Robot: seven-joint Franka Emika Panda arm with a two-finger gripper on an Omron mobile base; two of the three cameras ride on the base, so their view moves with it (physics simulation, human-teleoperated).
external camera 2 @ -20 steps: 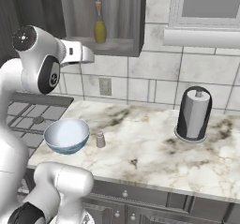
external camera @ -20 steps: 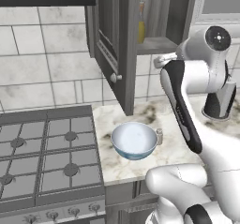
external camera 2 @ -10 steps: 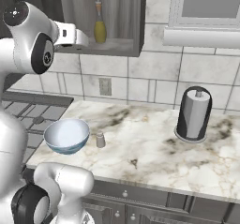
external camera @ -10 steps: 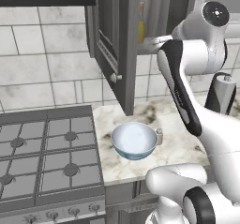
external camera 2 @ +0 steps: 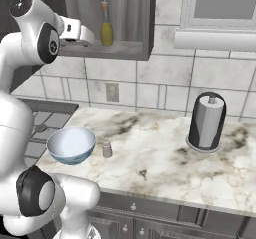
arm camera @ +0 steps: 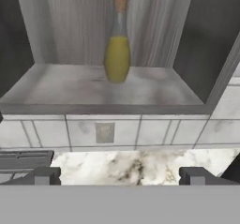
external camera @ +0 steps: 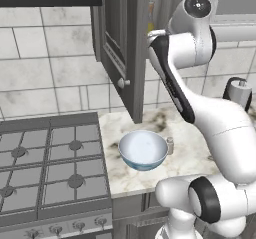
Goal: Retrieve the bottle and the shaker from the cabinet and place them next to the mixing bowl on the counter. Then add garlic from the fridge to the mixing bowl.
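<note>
End effector (arm camera: pixel 117 175) spread, bottle (arm camera: pixel 117 45) unobstructed

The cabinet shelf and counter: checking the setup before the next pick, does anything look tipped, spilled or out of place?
Nothing stands out. The bottle stands upright on the cabinet shelf, the shaker upright on the counter beside the mixing bowl, and the paper towel holder is upright too. No spills.

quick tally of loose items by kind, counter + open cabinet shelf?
Tall glass bottle of yellow liquid, upright on the cabinet shelf: 1
Small grey shaker, on the counter beside the bowl: 1
Pale blue round mixing bowl, on the counter: 1
Dark cylindrical paper towel holder, on the counter: 1
Total: 4
</note>
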